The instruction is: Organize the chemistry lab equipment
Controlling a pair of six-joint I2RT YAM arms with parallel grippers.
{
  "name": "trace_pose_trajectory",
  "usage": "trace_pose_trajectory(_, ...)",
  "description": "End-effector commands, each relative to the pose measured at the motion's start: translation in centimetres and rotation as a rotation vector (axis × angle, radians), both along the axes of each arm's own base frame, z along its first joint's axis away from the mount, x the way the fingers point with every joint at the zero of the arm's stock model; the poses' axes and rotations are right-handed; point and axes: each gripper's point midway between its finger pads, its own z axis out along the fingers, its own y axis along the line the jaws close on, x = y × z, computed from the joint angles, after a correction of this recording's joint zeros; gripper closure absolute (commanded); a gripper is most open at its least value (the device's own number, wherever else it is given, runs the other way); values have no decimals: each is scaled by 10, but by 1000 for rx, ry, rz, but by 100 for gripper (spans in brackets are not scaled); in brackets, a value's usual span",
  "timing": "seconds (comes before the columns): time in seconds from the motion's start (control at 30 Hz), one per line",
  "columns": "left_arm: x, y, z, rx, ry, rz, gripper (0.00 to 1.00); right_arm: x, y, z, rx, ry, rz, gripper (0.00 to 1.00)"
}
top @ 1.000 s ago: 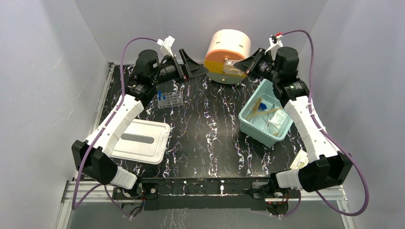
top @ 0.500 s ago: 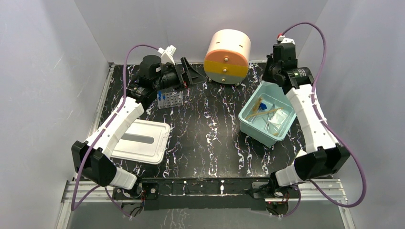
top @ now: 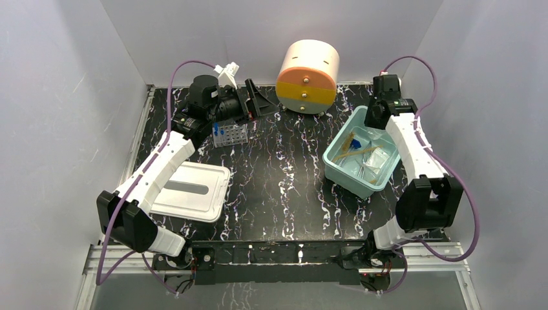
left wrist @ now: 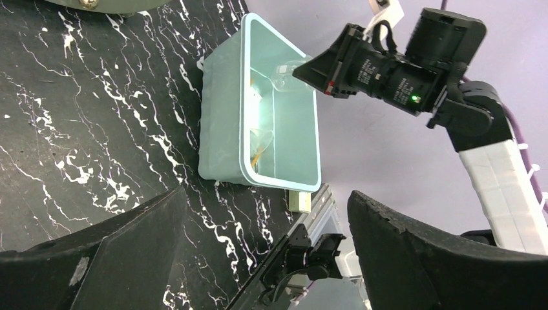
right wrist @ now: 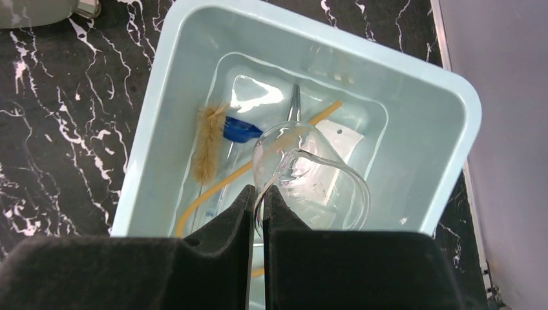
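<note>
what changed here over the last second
The right gripper, shut on the clear funnel, swung right, away from the front of the round drawer unit, and now hangs over the light blue bin. The left gripper shifted only slightly, open and empty. The tube rack, the white lid and the bin stayed put.

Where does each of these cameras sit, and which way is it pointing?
Top external: fixed above and behind, looking down on the table; both whole arms show.
Left wrist: on the left arm, looking across at the blue bin; the open left gripper frames it.
Right wrist: looking down into the bin; the right gripper pinches a clear funnel.
Shared: both wrist views show the bin and funnel.
</note>
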Motion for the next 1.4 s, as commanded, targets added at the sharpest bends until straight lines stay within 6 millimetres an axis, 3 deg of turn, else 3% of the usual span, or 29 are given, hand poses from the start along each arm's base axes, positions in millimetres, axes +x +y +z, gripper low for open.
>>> trace_pose_trajectory(0.0,-14,3,24,-28,-67,-38,6,31,3,-2,-23,-89,49,94)
trace_pose_trajectory(0.37,-18,3,19,-22,-59,-53,5,59,8,-45,-9,-36,105,96)
trace_pose_trajectory(0.63,-14,7,14,5,-53,-12,2,63,10,-81,-7,45,128,95)
trace_pose_trajectory(0.87,-12,11,10,32,-51,5,2,66,9,-98,-19,86,137,88)
trace_pose_trajectory(1.1,-11,11,5,48,-44,7,2,67,11,-90,-7,88,135,67)
trace_pose_trajectory(1.37,-3,28,-23,157,14,96,2,52,7,-49,-6,41,96,56)
